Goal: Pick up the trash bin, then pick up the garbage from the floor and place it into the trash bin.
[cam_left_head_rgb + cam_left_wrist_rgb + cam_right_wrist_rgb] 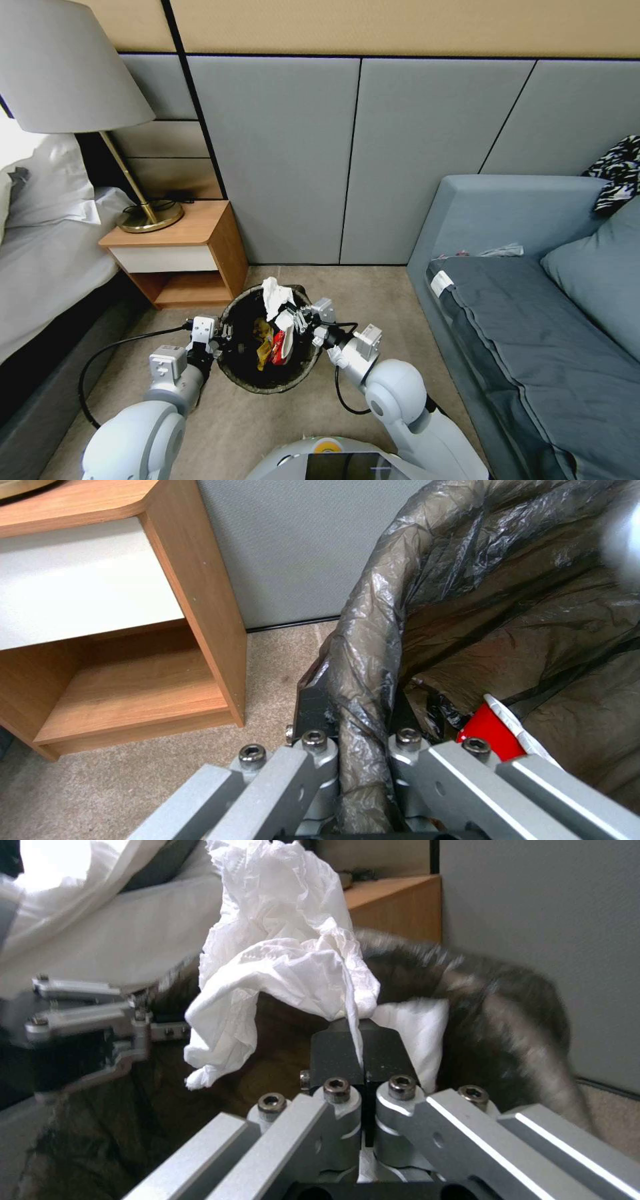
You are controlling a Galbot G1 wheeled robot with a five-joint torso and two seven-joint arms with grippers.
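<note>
The trash bin [248, 377], lined with a dark bag, hangs low in front of me over the carpet floor [393, 293]. My left gripper [223, 331] is shut on its left rim; the left wrist view shows my left gripper [360, 705] clamping the bag-covered rim [373, 630]. My right gripper [295, 319] is over the bin's opening, shut on a crumpled white tissue [273, 297]. In the right wrist view, the tissue [287, 965] stands up from my right gripper [363, 1050] above the bin's rim [507, 990]. A yellow wrapper [263, 343] and a red-and-white wrapper [280, 347] lie inside.
A wooden nightstand [180, 253] with a brass lamp [143, 217] stands just left of the bin, and a bed [47, 267] beyond it. A grey-blue sofa [520, 313] fills the right side. The grey panelled wall [300, 167] is close behind.
</note>
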